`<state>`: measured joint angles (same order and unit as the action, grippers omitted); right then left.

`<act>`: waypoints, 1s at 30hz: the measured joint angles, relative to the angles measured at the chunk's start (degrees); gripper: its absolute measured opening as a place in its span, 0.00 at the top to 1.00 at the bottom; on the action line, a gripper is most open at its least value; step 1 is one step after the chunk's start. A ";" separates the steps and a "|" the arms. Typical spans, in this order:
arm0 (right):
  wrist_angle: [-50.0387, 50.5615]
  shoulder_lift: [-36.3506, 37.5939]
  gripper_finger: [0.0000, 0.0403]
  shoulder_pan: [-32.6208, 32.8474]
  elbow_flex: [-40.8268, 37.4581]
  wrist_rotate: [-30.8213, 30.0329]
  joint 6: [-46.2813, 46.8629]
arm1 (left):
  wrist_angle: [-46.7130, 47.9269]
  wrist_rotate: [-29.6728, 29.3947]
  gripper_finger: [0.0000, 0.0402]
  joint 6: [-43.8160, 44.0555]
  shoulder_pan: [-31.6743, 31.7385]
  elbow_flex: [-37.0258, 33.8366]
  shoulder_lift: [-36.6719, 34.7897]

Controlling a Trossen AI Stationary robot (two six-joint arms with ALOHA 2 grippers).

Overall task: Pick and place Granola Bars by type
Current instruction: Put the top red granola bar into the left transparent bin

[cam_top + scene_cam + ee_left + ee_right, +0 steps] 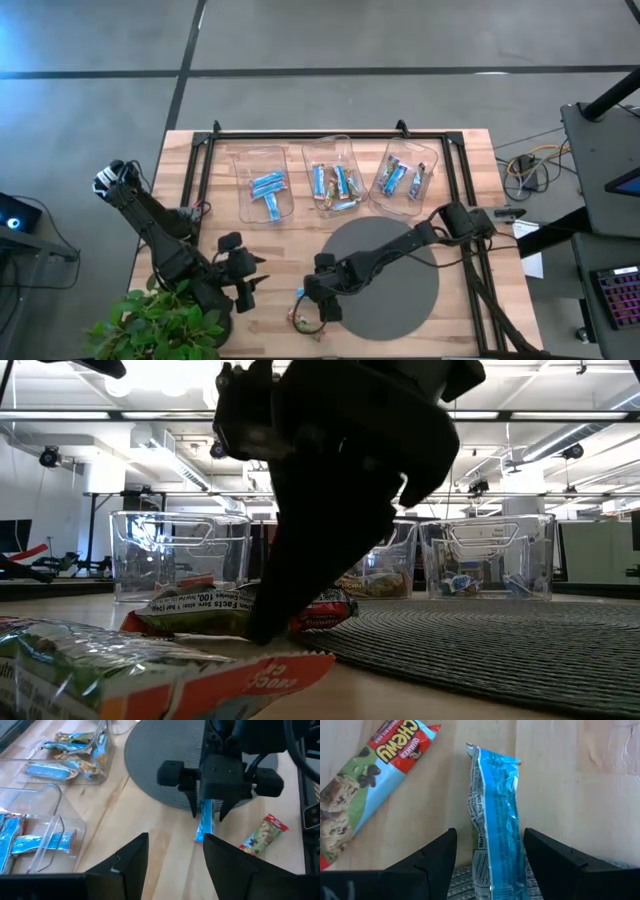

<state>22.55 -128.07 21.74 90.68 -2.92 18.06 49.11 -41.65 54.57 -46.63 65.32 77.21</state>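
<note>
A bright blue granola bar (495, 810) lies flat on the wood, with its near end on the edge of the grey round mat (400, 290). My right gripper (490, 832) is open and low over it, one finger on each side of the bar without touching it; the left wrist view shows the same gripper (207, 812). A multicoloured green-and-red chewy bar (370, 775) lies beside the blue one on the table. My left gripper (175, 842) is open and waits to the table's left of them, holding nothing.
Three clear bins stand along the far side: the left bin (265, 160) holds blue bars, the middle bin (333, 155) holds mixed bars, and the right bin (410, 155) holds blue and tan ones. A potted plant (160, 325) sits at the near left corner. A black frame (330, 133) borders the table.
</note>
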 joint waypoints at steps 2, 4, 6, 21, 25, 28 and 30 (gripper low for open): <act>0.07 -0.19 0.45 0.00 0.06 0.04 0.08 | 0.39 -0.07 0.57 0.01 0.18 0.00 0.00; 0.23 -0.03 0.47 -0.19 0.09 -0.07 1.64 | 0.82 -0.04 0.57 0.00 0.27 0.00 0.00; 0.44 0.24 0.51 -0.76 0.06 0.32 3.18 | 0.87 -0.04 0.57 0.02 0.42 0.00 0.00; -14.34 4.99 0.91 -13.05 -0.05 22.87 17.67 | 1.07 -0.30 0.57 0.84 0.94 0.00 -0.12; -14.66 7.78 0.89 -17.29 -0.04 21.61 20.41 | 2.51 -0.29 0.57 5.05 0.94 0.71 -0.55; -18.13 8.96 0.87 -20.91 -0.13 20.74 23.36 | 6.07 -0.34 0.57 5.35 0.94 2.00 -0.67; -22.02 9.58 0.87 -23.24 0.09 20.64 25.64 | 7.99 -0.92 0.57 5.40 0.94 2.32 -0.74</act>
<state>0.52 -118.50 -1.51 90.77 17.72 43.71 57.10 -42.57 59.96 -45.69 67.64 76.47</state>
